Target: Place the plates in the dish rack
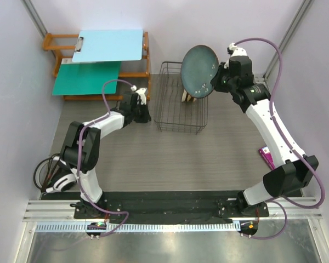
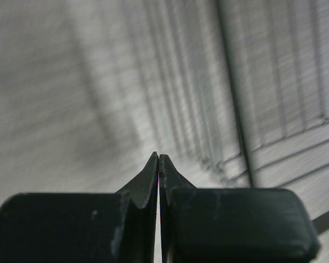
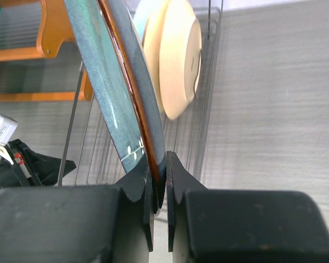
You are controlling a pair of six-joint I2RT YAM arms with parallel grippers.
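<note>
Round dark teal-grey plate (image 1: 200, 71) with a brown rim, tilted almost on edge, raised above the far right end of the rectangular black wire dish rack (image 1: 172, 125). Pinched at its rim by the right gripper (image 1: 218, 78), jaws closed hard on the plate's edge. Just beside it, a cream plate (image 3: 178, 60) standing upright inside the rack.

Probable step in hand: lowering the dark plate into a free slot. Align the lower rim with the gap next to the cream plate, hold the plate upright, descend slowly, release only once the rim sits between the prongs. Risk of knocking the cream plate.

Left gripper (image 1: 143, 105) shut on nothing, low over the grey wood-grain worktop (image 1: 153, 159), just left of the rack.
</note>
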